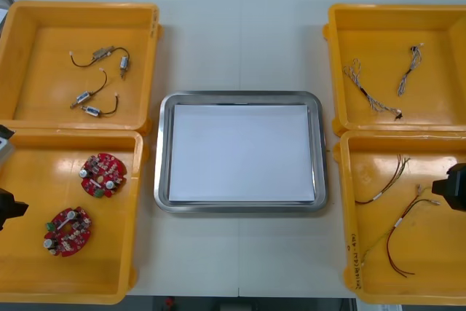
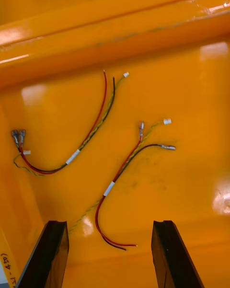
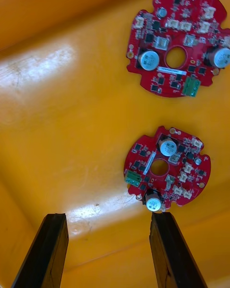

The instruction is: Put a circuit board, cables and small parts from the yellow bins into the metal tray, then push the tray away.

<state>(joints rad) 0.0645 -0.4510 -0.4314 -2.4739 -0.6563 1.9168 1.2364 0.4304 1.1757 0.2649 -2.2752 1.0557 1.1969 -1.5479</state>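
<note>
**A:** What have your jaws got hold of?

**B:** Nothing. My left gripper [image 3: 108,216] stands wide open over the near left bin [image 1: 29,172]. One circuit board [image 3: 184,175] lies just past its fingertips, with a second board [image 3: 158,72] beyond. My right gripper [image 2: 110,223] is spread just as wide, empty, above the red and yellow cables [image 2: 117,175] in the near right bin [image 1: 437,267].

**A:** And the job?

**B:** Not begun, I'd say. The tray [image 1: 164,151] between the bins is white inside and holds nothing. The small metal parts [image 1: 98,81] lie in the far left bin [image 1: 44,49] and the thin cables [image 1: 368,94] in the far right bin [image 1: 437,49]. All the loading and the push are left.
</note>
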